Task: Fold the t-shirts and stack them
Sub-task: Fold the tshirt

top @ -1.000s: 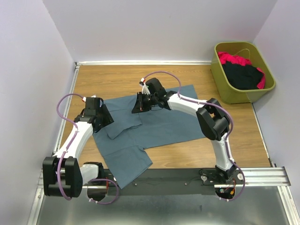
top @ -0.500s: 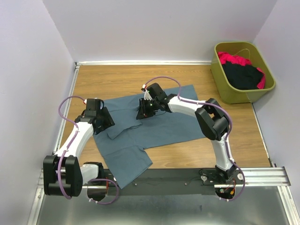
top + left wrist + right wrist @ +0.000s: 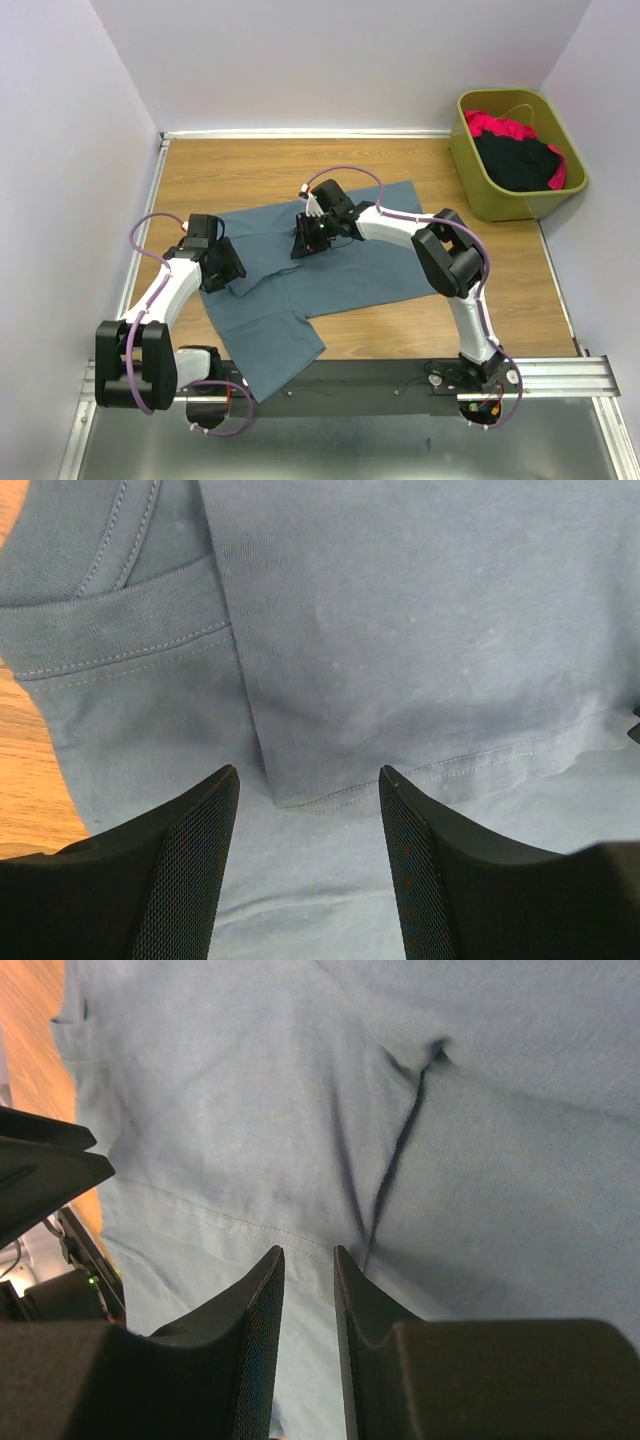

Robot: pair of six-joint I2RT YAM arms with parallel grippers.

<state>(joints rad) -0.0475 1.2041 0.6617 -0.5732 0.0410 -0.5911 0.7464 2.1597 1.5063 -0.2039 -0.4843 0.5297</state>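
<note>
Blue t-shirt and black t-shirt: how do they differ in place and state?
The blue t-shirt lies spread on the table, partly folded; the black t-shirt sits bunched in the green bin. The blue t-shirt lies alone; the black t-shirt touches a red-pink t-shirt. Both are soft cloth.

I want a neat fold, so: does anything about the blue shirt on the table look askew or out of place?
Yes. The dusty slate-blue cloth t-shirt lies skewed on the wooden table, and its near-left part drapes over the table's near edge onto the black metal rail.
</note>
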